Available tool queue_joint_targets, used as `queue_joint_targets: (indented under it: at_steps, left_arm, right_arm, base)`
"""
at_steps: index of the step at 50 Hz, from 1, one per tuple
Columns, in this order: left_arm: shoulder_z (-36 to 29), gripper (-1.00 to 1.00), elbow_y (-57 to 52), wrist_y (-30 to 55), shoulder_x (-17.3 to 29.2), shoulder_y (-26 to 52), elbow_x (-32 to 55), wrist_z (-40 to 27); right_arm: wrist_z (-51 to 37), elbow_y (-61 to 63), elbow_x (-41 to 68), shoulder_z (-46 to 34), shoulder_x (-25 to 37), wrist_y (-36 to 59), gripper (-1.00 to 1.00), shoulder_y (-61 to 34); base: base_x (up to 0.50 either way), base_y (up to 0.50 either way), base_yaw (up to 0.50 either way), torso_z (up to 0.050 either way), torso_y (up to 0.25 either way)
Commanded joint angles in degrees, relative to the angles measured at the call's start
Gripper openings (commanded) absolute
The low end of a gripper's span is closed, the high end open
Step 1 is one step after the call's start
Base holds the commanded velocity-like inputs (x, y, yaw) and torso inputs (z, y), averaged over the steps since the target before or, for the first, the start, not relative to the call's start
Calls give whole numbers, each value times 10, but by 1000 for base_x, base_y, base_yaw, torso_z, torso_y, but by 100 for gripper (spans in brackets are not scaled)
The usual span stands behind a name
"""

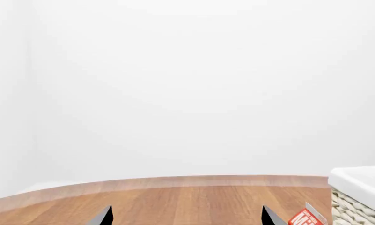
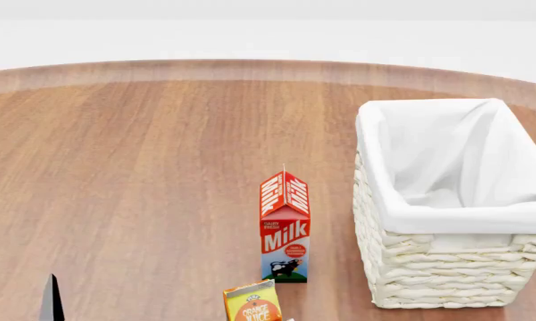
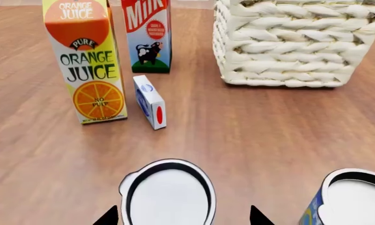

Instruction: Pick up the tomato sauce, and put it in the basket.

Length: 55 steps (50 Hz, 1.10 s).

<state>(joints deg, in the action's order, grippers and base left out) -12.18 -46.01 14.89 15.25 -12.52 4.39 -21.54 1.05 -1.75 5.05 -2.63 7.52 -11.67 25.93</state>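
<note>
Right under your right gripper point(image 3: 183, 216), jaws spread wide and holding nothing, sits a can top that I judge to be the tomato sauce point(image 3: 168, 197), flanked by both fingertips. Your left gripper point(image 1: 187, 216) is likewise open and empty. Nothing is grasped yet; closing, lifting and carrying to the basket point(image 3: 287, 70) all remain. Beyond stand the orange juice carton point(image 3: 90, 65) and the milk carton point(image 3: 147, 37) on the wooden bench point(image 2: 142, 174), with a plain white room around.

The light was bright, even and soft. The brown wooden table point(image 2: 142, 187) showed only faint shadows and no glare. All renders looked sharp, without blur.
</note>
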Motion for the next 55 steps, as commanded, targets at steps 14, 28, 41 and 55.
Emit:
queue_joint_targets:
  at_steps: [14,28,41,55]
  left_arm:
    - [-7,100,1,-2,10,1,7,-11]
    - [-9,100,0,1,14,4,13,-16]
    - [-13,100,3,0,18,7,15,-21]
    - [-14,100,8,0,21,10,22,-25]
  right_arm:
    - [-26,-23,-25,-26,10,42,-100,-24]
    - [-38,101,-15,-20,27,28,-100,25]
    - [-67,365,29,30,58,65,-100,78]
    - [-101,474,61,61,92,197,-100,-38]
  base:
    - [0,0,0,0,0]
    - [0,0,0,0,0]
    - [0,0,0,0,0]
    - [0,0,0,0,1]
